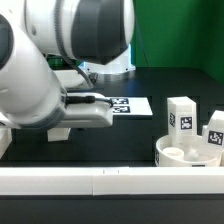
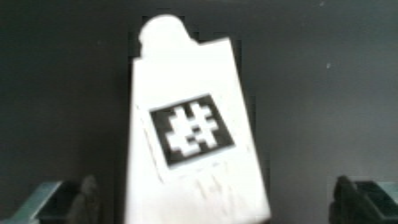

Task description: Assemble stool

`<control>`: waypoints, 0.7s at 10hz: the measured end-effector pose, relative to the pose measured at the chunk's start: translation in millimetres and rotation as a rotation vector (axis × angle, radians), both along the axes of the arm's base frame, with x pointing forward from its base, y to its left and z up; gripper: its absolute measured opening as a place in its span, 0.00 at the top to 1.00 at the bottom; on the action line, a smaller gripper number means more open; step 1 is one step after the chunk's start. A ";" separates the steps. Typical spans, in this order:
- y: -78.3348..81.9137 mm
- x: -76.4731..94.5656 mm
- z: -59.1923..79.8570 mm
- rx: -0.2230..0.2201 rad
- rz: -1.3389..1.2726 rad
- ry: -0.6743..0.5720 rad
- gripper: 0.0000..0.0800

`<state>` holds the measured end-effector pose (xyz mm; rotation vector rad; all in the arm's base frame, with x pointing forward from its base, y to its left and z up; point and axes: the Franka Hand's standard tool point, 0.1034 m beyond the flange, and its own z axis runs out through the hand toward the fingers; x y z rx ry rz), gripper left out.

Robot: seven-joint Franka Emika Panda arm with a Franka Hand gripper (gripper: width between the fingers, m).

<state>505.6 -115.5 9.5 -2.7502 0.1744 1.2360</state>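
In the wrist view a white stool leg [image 2: 187,120] lies flat on the black table, its black-and-white tag [image 2: 191,128] facing up and a rounded peg at its far end. My gripper [image 2: 214,205] is open and straddles this leg, with a dark gap between the leg and each of the fingers [image 2: 64,200]. In the exterior view the round white seat [image 1: 185,154] sits at the exterior view's right, and two more tagged legs [image 1: 181,114] [image 1: 215,130] stand in it. My arm [image 1: 60,60] fills the exterior view's left and hides the fingers there.
The marker board [image 1: 128,105] lies on the table behind my hand. A long white border rail [image 1: 110,181] runs along the front edge. A green wall stands at the back.
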 end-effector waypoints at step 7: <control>-6.0 -1.3 -1.2 0.001 -0.001 -0.006 0.59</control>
